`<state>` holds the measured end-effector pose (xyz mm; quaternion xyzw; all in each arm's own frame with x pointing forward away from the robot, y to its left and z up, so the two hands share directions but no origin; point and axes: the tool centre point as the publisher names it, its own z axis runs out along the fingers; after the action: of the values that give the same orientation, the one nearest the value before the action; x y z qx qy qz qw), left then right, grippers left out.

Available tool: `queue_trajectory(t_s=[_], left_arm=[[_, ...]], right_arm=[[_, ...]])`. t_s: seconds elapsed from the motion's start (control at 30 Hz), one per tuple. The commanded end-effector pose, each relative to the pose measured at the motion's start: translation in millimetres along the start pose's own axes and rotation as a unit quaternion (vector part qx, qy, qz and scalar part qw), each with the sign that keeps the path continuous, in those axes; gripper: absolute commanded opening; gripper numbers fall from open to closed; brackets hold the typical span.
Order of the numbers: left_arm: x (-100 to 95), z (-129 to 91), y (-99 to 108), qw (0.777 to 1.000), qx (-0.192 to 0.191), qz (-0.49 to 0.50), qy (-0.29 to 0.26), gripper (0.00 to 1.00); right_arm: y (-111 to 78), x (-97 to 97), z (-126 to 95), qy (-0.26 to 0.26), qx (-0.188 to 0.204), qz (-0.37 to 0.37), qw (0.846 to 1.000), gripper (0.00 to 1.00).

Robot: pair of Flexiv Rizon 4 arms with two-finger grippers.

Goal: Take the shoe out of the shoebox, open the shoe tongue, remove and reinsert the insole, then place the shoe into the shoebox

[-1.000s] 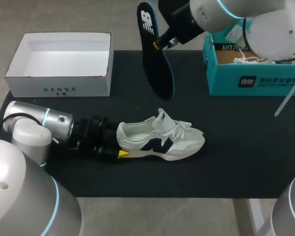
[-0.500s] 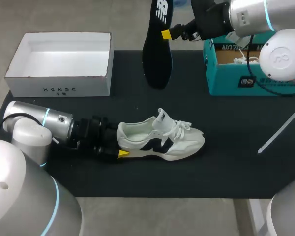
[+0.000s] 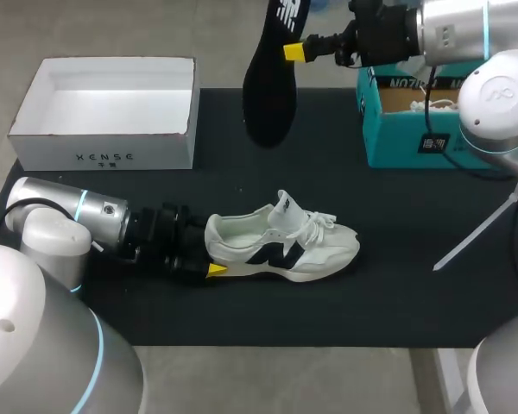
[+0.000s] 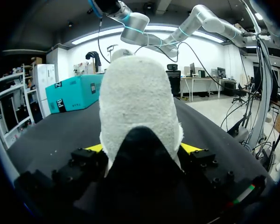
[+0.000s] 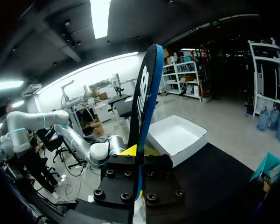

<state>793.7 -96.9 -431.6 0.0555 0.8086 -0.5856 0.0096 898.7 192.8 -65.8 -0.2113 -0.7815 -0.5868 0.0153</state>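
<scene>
A white sneaker (image 3: 285, 246) with a dark logo lies on its sole on the black mat, toe to the right. My left gripper (image 3: 211, 250) is at its heel, and the left wrist view shows both yellow fingertips (image 4: 192, 148) pressed on the two sides of the heel (image 4: 137, 107). A black insole (image 3: 272, 82) hangs in the air above the mat's far edge, nearly upright. My right gripper (image 3: 295, 50) is shut on its upper part. In the right wrist view the insole (image 5: 144, 93) stands edge-on between the pads of that gripper (image 5: 139, 150).
An open white shoebox (image 3: 104, 155) stands at the far left, also seen in the right wrist view (image 5: 177, 135). A teal box (image 3: 432, 138) with white laces inside sits at the far right. A pale strap hangs at the right side.
My right arm has drawn back to the right and upward, taking the insole with it. The insole's lower end has risen and swung left. The left arm and shoe have not moved.
</scene>
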Motion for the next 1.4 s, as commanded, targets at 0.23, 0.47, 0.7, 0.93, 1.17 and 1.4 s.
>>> queue_trajectory(t_s=[0.23,0.47,0.7,0.93,1.17,1.4], left_arm=[[1.1,1,1,1.000,-0.001,0.000,0.000,0.00],[1.1,1,1,1.000,-0.001,0.000,0.000,0.00],[1.1,1,1,1.000,-0.001,0.000,0.000,0.00],[1.1,1,1,1.000,-0.001,0.000,0.000,0.00],[1.1,1,1,1.000,-0.001,0.000,0.000,0.00],[1.1,1,1,1.000,-0.001,0.000,0.000,0.00]], right_arm=[[15.9,15.4,0,0.001,0.076,0.045,0.996,0.00],[15.9,15.4,0,0.001,0.076,0.045,0.996,0.00],[15.9,15.4,0,0.001,0.076,0.045,0.996,0.00],[17.0,33.6,-21,0.062,0.078,0.118,0.988,0.00],[19.8,52.4,-42,0.062,0.086,0.133,0.985,0.00],[15.7,48.9,-47,0.062,0.101,0.139,0.983,0.00]])
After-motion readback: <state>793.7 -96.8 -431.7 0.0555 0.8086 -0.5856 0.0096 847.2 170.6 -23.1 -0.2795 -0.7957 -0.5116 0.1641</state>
